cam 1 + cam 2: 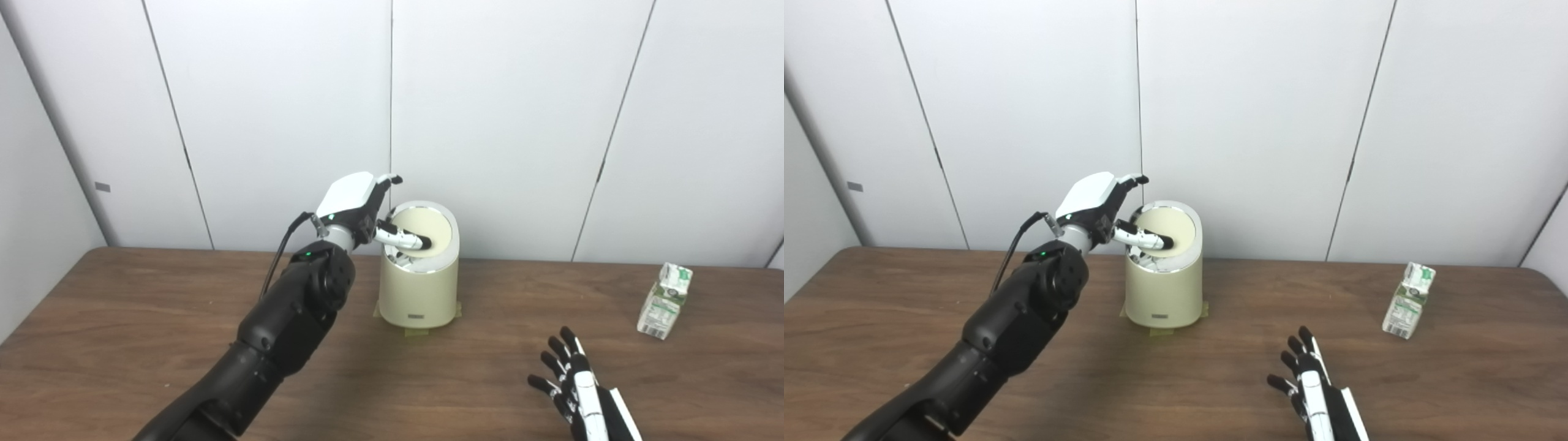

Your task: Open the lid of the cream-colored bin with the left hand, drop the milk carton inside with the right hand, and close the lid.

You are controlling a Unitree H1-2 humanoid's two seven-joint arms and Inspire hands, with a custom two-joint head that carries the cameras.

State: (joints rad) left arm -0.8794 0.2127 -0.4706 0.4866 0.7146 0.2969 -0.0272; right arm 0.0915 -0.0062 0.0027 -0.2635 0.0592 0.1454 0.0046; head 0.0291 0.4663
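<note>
Scene count: one bin, one lid, one milk carton, two robot hands, one table.

The cream-colored bin (419, 288) stands upright near the far middle of the wooden table (153, 318), close to the white wall panels (275, 110). Tan tape (415, 334) shows under its base at the front and sides. Its lid (429, 226) sits closed and flush within a shiny rim, which mirrors the hand at the front left.

The left hand (361, 211) is raised at the bin's upper left. One of its fingers (404, 239) lies across the lid's near-left part, tip pressing on the cream surface; another finger points up and away above the rim. The hand holds nothing.

The right hand (1314, 386) is held up at the near right edge of the table, back upward, fingers spread apart and empty, pointing away from the robot.

The milk carton (1409, 300), white with green print, stands on the table at the far right, leaning slightly, top folded shut. It is well apart from both the bin and the right hand; nothing touches it.
</note>
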